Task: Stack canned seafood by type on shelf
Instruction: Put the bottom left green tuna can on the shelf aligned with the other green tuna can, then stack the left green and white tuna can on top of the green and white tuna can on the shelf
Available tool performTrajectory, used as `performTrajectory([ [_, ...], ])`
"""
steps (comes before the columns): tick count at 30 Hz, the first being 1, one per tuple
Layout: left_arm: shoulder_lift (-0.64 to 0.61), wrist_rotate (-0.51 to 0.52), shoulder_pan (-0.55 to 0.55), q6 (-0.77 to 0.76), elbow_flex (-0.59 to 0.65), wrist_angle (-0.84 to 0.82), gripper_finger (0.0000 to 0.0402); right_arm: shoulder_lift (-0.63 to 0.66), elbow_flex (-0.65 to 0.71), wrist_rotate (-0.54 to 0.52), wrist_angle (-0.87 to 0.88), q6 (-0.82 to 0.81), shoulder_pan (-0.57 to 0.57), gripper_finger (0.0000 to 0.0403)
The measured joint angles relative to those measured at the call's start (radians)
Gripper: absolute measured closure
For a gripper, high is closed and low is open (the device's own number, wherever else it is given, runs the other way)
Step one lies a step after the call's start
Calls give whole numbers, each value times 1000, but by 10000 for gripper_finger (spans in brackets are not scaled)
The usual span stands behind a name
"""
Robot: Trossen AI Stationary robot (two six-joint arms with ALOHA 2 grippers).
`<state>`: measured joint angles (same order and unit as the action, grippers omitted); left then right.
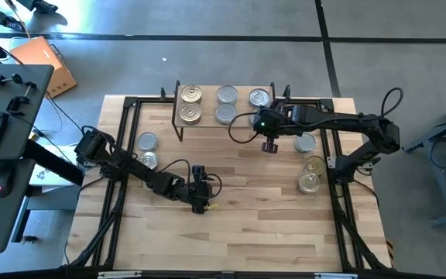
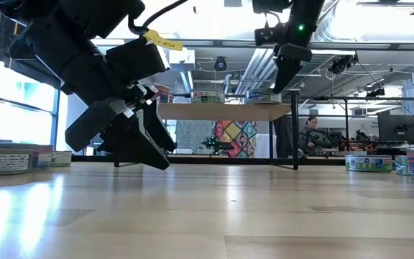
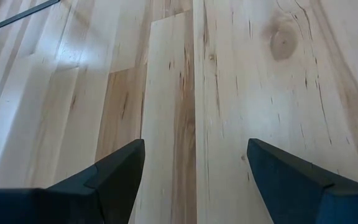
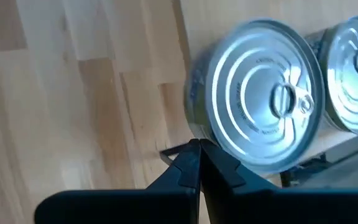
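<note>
**Canned seafood: shelf partly stocked, six tins outstanding**

Canned seafood is standing in three places. Six tins are sitting on the shelf [image 1: 224, 106]: two gold-lidded tins [image 1: 190, 105] at its left end, two silver-lidded tins [image 1: 226, 105] in the middle, and two silver tins [image 1: 259, 98] at its right end. Three loose tins [image 1: 147, 151] are waiting on the counter [image 1: 246, 225] near the left arm's base, and three further tins [image 1: 309, 164] are lying by the right arm. By my judgement, stocking is about half complete.

Right claw [image 1: 269, 146] is hovering clenched and empty just in front of the shelf's right end, fingers pointing down. Left claw [image 1: 200, 203] is hanging low over bare counter, released, grasping nothing.
</note>
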<state>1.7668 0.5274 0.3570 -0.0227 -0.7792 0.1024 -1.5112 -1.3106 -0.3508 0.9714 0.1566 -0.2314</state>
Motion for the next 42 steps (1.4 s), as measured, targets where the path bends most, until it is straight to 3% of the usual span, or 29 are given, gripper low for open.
performTrajectory([
  [4, 0, 0, 0, 0, 0, 0, 124, 1, 0, -66, 46, -29, 0, 403],
  [9, 0, 0, 0, -3, 0, -4, 124, 36, 0, -68, 127, -92, 9, 403],
  [20, 0, 0, 8, -19, 0, -11, 124, 265, -1, -67, 246, -282, 103, 403],
  [26, 0, 0, 10, -19, 0, -7, 124, 346, -1, -94, 401, -519, 229, 403],
  [34, 0, 0, 10, -19, 0, 8, 124, 354, 4, -171, 575, -818, 455, 403],
  [42, 0, 0, 10, -19, 0, 13, 124, 369, 223, -122, 544, -1034, 607, 403],
])
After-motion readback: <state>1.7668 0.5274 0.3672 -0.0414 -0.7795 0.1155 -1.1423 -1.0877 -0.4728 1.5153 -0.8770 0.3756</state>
